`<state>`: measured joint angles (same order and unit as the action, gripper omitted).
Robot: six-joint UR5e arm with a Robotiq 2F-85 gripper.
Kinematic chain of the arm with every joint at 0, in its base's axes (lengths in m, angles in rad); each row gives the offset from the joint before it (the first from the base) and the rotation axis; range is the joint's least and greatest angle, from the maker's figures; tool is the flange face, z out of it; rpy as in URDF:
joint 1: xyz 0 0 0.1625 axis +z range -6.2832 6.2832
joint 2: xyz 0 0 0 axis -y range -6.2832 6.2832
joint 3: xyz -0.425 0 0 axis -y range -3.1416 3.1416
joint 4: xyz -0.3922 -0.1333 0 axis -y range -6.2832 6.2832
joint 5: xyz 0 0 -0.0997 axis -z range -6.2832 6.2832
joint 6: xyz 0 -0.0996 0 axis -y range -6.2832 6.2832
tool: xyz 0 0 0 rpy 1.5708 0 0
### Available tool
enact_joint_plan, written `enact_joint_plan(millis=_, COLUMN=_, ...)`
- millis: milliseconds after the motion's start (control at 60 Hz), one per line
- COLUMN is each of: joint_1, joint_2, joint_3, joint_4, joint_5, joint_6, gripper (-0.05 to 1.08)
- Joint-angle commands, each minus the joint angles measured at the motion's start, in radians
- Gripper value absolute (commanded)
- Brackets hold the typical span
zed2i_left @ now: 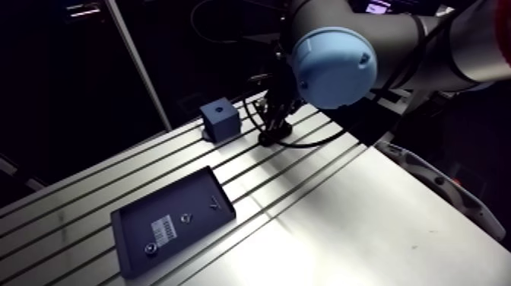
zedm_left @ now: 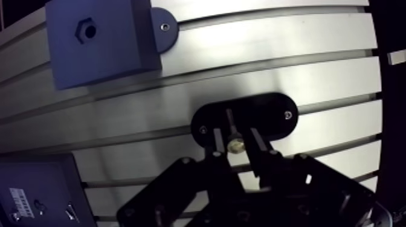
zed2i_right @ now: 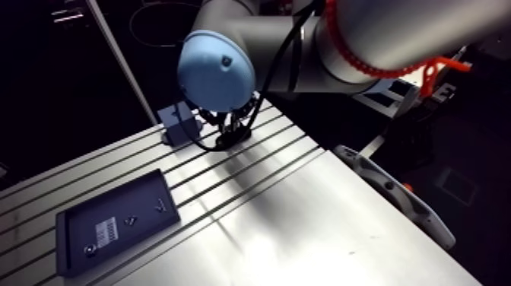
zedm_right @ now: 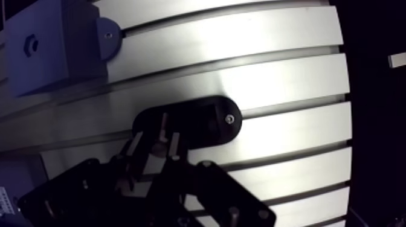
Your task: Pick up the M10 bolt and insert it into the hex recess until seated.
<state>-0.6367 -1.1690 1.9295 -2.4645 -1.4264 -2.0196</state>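
With the gripper [zedm_left: 234,131] low over the black holder [zedm_left: 272,115], bracketing the M10 bolt [zedm_left: 235,145]; cannot tell whether clamped or loose. Not yet lifted; left to do: carry to the hex recess [zedm_left: 86,30] in the blue block [zedm_left: 115,57], seat

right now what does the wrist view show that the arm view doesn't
Only the wrist view: the bolt standing between the fingers of the open gripper, and the hex outline of the recess.

Only the arm view: the whole dark tray with its small parts and label, and the arm's light-blue joint cap.

Both: the blue block, the slotted table, the gripper, and at least a corner of the tray.
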Motion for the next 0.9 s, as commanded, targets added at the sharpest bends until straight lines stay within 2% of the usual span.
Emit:
enact_joint_plan(millis=17, joint_1=0.000, joint_2=0.000, joint_3=0.002, joint_4=0.000, joint_5=-0.001, joint_6=0.000, gripper=0.66)
enact_joint_plan(millis=900, joint_1=0.000, joint_2=-0.001, joint_3=-0.002, joint_4=0.000, joint_5=-0.002, joint_6=0.000, gripper=0.69)
